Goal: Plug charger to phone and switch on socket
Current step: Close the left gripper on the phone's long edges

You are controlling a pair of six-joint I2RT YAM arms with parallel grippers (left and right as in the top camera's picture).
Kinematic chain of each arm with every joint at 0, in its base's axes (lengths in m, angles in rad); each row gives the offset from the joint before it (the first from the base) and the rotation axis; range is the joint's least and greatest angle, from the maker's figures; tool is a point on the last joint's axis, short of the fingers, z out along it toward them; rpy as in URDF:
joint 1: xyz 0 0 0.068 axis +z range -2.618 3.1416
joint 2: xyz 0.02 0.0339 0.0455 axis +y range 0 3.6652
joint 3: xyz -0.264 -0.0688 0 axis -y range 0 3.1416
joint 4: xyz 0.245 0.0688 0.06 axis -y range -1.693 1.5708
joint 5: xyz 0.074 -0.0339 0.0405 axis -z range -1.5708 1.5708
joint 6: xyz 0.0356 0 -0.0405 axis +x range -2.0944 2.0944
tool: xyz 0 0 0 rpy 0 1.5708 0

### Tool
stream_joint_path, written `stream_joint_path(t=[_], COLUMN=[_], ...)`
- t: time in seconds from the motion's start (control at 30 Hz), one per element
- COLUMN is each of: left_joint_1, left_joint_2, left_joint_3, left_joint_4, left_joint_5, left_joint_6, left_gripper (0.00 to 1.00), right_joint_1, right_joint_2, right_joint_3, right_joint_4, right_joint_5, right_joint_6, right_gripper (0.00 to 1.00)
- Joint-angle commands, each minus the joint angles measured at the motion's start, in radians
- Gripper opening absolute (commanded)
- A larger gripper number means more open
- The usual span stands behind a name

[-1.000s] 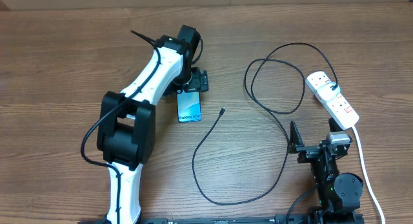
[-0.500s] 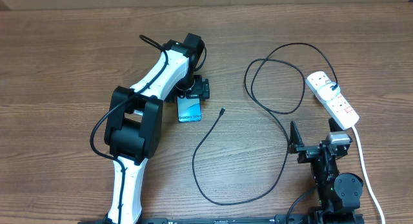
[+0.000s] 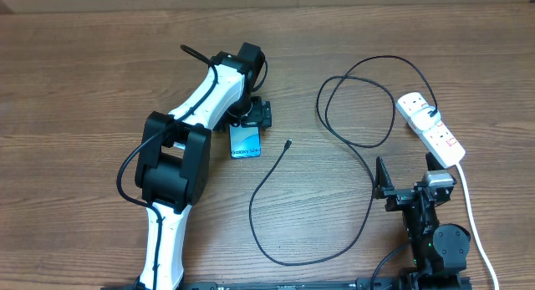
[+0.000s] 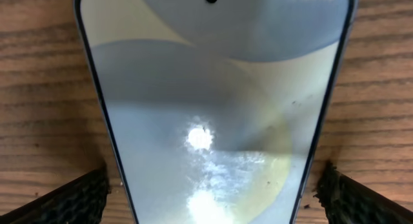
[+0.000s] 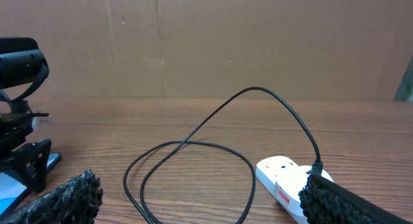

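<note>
The phone (image 3: pixel 245 142) lies flat on the wooden table with its lit screen up. It fills the left wrist view (image 4: pixel 213 101). My left gripper (image 3: pixel 250 116) is open and sits over the phone's far end, one finger on each side, with gaps to its edges. The charger cable (image 3: pixel 351 139) runs from the socket (image 3: pixel 430 127) in loops; its free plug (image 3: pixel 287 144) lies right of the phone. My right gripper (image 3: pixel 410 190) is open and empty near the front right. In the right wrist view the cable (image 5: pixel 193 143) and socket (image 5: pixel 284 179) lie ahead.
The socket's thick white cord (image 3: pixel 472 215) runs down the table's right side past my right arm. A brown cardboard wall (image 5: pixel 206 43) stands beyond the table's far edge.
The left arm swung its elbow inward early on while the gripper stayed over the phone's far end; since then nothing has moved. The right arm is still.
</note>
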Motion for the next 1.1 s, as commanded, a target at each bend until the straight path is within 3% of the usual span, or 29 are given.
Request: stream_joint_path(t=[0.0,0.4,0.63,0.73,1.07], left_joint_1=[0.006,0.006,0.006,0.006,0.006], left_joint_2=[0.013,0.013,0.013,0.013,0.013], left_joint_3=[0.016,0.016,0.015,0.015,0.015], left_joint_4=[-0.01,-0.021,-0.016,-0.017,-0.017], left_joint_5=[-0.021,-0.021,-0.021,-0.022,-0.022], left_joint_6=[0.004,0.004,0.004,0.004,0.004], left_gripper=[1.0,0.96,0.86,0.76,0.77], right_joint_1=[0.005,0.005,0.005,0.005,0.005], right_joint_2=[-0.01,-0.01,-0.01,-0.01,-0.01], right_joint_3=[-0.011,-0.011,-0.011,-0.011,-0.011], right_joint_4=[0.006,0.006,0.006,0.006,0.006], right_joint_5=[0.005,0.005,0.005,0.005,0.005], right_joint_6=[-0.001,-0.001,-0.001,-0.001,-0.001], right_gripper=[1.0,1.0,1.0,1.0,1.0])
